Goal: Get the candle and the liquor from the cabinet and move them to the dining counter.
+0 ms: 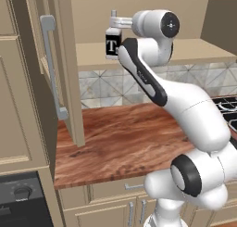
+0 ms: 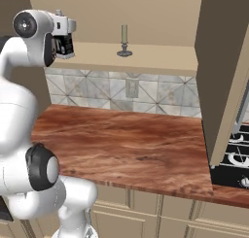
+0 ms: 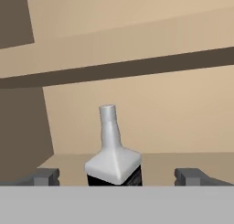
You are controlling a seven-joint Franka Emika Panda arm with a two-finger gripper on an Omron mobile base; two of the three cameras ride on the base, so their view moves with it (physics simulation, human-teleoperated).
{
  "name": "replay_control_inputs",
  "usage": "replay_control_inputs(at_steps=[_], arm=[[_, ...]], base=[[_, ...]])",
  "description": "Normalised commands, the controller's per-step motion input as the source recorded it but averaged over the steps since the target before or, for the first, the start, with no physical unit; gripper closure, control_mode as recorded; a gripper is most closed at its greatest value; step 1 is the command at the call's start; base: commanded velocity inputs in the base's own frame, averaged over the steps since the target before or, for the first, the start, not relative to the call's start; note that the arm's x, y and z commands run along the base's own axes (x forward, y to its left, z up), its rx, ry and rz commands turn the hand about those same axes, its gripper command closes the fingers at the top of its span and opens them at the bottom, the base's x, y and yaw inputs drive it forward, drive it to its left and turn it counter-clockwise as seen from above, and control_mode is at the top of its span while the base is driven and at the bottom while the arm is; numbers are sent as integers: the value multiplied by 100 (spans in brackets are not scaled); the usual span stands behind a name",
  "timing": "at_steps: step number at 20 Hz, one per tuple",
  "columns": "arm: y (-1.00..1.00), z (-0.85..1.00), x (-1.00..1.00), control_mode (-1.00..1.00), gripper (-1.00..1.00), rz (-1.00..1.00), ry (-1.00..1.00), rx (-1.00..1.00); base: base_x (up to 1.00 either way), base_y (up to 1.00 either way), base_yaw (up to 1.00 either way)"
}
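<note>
The liquor [image 1: 112, 45] stands on the tan shelf of the open cabinet [image 1: 185, 52], a black square bottle with a white "T" label. My gripper [image 1: 112, 22] is up at its neck. In the hand view the gripper [image 3: 119, 177] is open, and its fingertips [image 3: 45, 176] stand wide on either side of the liquor's [image 3: 113, 161] shoulder, apart from it. From the right, the liquor [image 2: 65, 45] sits under the gripper [image 2: 69, 25], and the candle [image 2: 124, 40] stands upright farther right on the same shelf. The dining counter is out of view.
An open cabinet door with a silver bar handle [image 1: 52, 66] hangs at the left, another door [image 2: 221, 76] at the right. Below lies a wood countertop [image 1: 129, 138] backed by a tiled backsplash [image 2: 146, 93]. A black stove [image 2: 233, 157] adjoins it.
</note>
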Motion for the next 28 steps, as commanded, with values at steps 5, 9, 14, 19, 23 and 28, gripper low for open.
replay_control_inputs(at_steps=[5, 9, 14, 19, 23, 28], arm=[[4, 16, 10, -100, -100, 0, -6, 0], [9, 2, 11, -100, -100, 0, -1, -1], [22, 0, 29, -100, -100, 0, 0, -3], [12, 0, 36, -100, -100, 0, 0, -2], [3, 0, 42, -100, -100, 0, 0, -1], [0, 0, 38, -100, -100, 0, 2, 0]], base=[[0, 0, 0], [0, 0, 0], [0, 0, 0], [0, 0, 0], [0, 0, 0], [0, 0, 0]])
